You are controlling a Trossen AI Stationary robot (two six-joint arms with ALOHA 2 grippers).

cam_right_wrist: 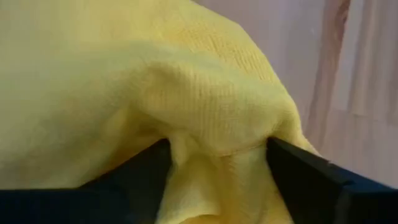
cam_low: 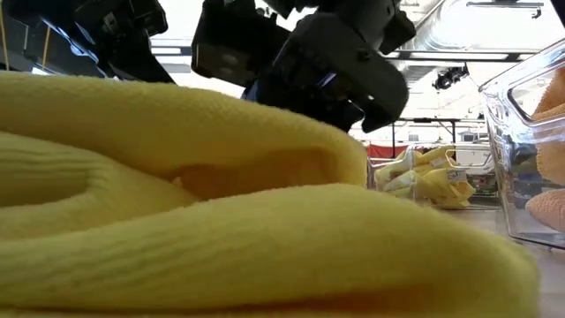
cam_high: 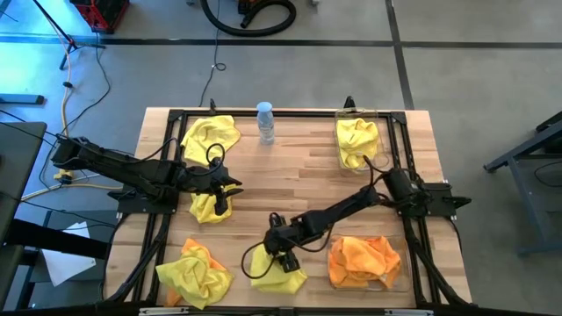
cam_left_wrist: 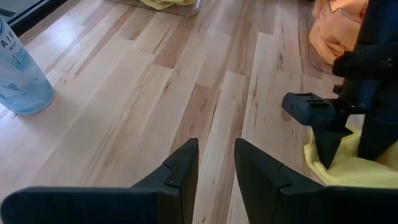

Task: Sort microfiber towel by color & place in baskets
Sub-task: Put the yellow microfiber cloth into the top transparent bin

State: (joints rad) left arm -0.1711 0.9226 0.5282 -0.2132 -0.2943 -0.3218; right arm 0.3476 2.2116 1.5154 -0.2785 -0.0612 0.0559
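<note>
Right tool (cam_high: 283, 260): lowered onto a yellow microfiber towel (cam_high: 279, 274) at the near edge of the surface (cam_high: 299, 167), fingers (cam_right_wrist: 298, 174) set to either side of a raised fold of cloth; whether the grip is complete, cannot tell. Left tool (cam_high: 230, 189): held above the surface beside a small yellow towel (cam_high: 207, 207), fingers (cam_left_wrist: 180, 168) narrowly parted, holding nothing. Sorted so far, by appearance: one yellow towel (cam_high: 358, 140) in the far basket (cam_high: 376, 114), beyond the right tool; orange towels (cam_high: 362, 260) in the near basket (cam_high: 406, 272), just to that tool's side. Outstanding: the yellow towel under the right tool, the small one by the left tool, a yellow one (cam_high: 211, 136) at the far corner, and a yellow one (cam_high: 193, 274) at the near corner with an orange edge showing beneath. Roughly half done, in my estimate. Surface: pale wood planks, black metal frame (cam_high: 167, 118), clear water bottle (cam_high: 265, 121) beyond the left tool. Room: grey concrete floor (cam_high: 474, 79), loose cables (cam_high: 215, 66).
</note>
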